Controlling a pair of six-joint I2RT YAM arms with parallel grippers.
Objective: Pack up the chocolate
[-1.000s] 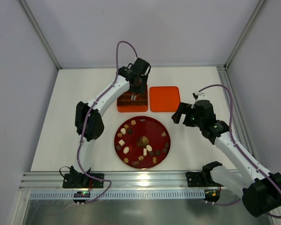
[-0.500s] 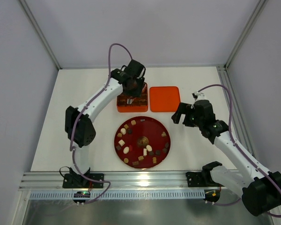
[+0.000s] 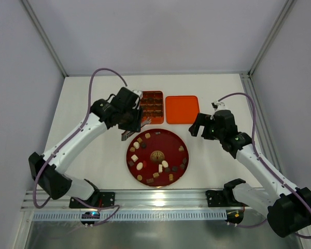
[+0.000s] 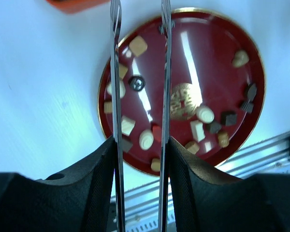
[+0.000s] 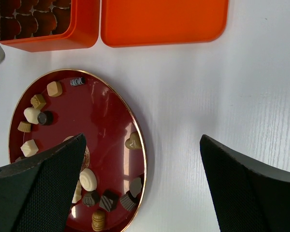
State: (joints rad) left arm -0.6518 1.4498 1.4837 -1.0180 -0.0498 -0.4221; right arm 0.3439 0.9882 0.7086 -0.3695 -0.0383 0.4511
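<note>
Left fingers (image 4: pixel 117 96) hang parted over chocolate (image 4: pixel 146 139) on plate (image 4: pixel 217 72) near box (image 5: pixel 53 44).

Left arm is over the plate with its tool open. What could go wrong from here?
The chocolate pieces lie close together on the plate, so the left tool could knock a neighbour while closing on one. The pieces are small against the open tool, so one might tilt or slip on the way to the box.

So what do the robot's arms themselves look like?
The left arm and right arm have white links, black joints and a looping purple cable each. The left tool has thin metal fingers; the right tool has black textured ones.
</note>
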